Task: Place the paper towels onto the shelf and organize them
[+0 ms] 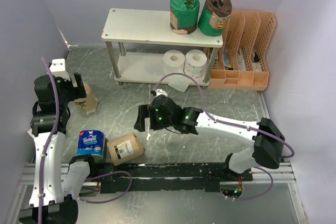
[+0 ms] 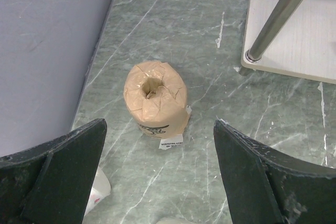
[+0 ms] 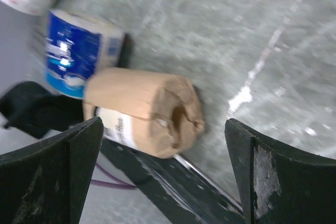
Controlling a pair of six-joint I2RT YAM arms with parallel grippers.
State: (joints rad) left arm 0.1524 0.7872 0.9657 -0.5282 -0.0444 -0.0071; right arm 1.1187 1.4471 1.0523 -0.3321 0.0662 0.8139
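Four of eight are on the shelf (image 1: 136, 24) by my count: two green rolls (image 1: 184, 9) on the top board toward 1 o'clock, two white rolls (image 1: 174, 62) on the lower board just under them. Four are left on the bench (image 1: 121, 108): upright tan roll (image 2: 156, 98) at 9 o'clock, white roll by the left wall, blue Tempo roll (image 1: 90, 144) and tan roll on its side (image 3: 144, 111) touching or nearly so at 7 to 8 o'clock. Left fingers (image 2: 63, 166) are spread wide and empty, hovering over the upright tan roll with no contact. Right fingers (image 3: 278, 171) are also wide and empty, lined up on the lying tan roll; that view is blurred. The left half of the top board is bare, so I reckon there's room. The bench is grey-green marbled stone with a black strip (image 1: 173, 174) along the 6 o'clock edge. Pale walls (image 1: 31, 19) close in on three sides, with an orange file rack (image 1: 247, 51) at 2 o'clock, beside the shelf.
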